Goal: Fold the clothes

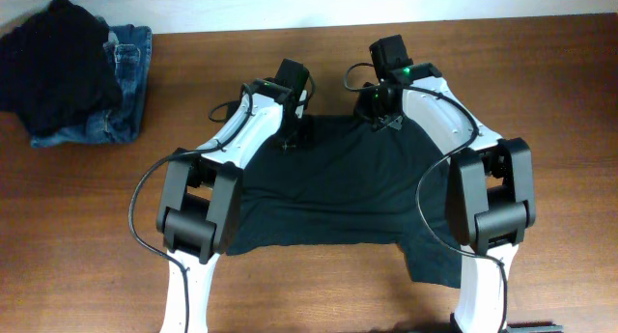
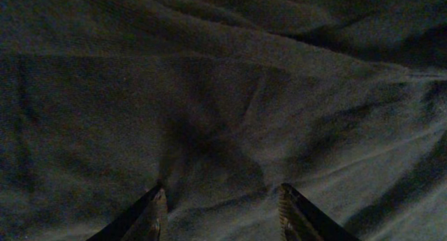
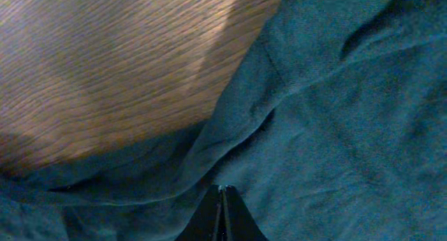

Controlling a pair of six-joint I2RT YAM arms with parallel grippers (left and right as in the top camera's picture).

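Note:
The clothes are one very dark T-shirt [image 1: 338, 193] spread flat across the middle of the table, with a sleeve sticking out at the near right. My left gripper [image 1: 293, 143] stands at the shirt's far left edge. In the left wrist view its tips [image 2: 222, 195] are apart and down on the wrinkled cloth [image 2: 223, 94], with nothing pinched between them. My right gripper [image 1: 388, 123] is at the far right edge. Seen from the right wrist, it [image 3: 223, 188] is shut on the shirt's hem [image 3: 265, 80], where a ridge of cloth runs up from the tips.
A heap of black cloth [image 1: 58, 53] lies on folded blue jeans [image 1: 124, 82] at the table's far left corner. Bare brown wood [image 1: 541, 72] surrounds the shirt, and it also shows beyond the hem [image 3: 105, 59]. Both arms' bases stand at the near edge.

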